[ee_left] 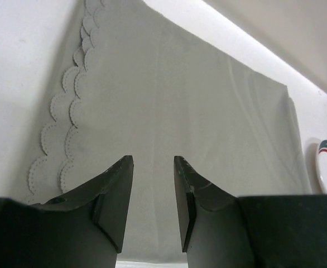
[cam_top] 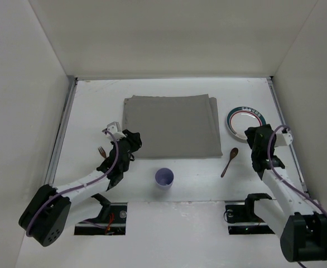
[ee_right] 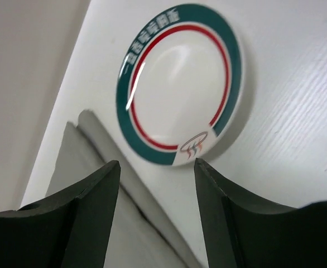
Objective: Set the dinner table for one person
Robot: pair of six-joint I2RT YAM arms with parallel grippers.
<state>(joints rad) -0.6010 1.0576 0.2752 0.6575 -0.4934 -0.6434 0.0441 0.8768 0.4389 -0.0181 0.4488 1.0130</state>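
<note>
Both pairs of jaws stood partly open, gripping nothing: the left jaws hovered at the near left corner of the grey rectangular cloth placemat (ee_left: 180, 100), the right jaws near the round white plate (ee_right: 180, 84) with green and red rings. A lilac cup (cam_top: 164, 177), brown wooden spoon (cam_top: 229, 161) and small fork (cam_top: 101, 151) lay apart on the large white tabletop (cam_top: 96, 106) beneath.

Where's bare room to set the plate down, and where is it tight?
The placemat is bare all over. Also free: the table strip between placemat and left rail, beyond the fork, and the near patch between cup and spoon. Tight: the right side, where plate, spoon and right gripper crowd together.
</note>
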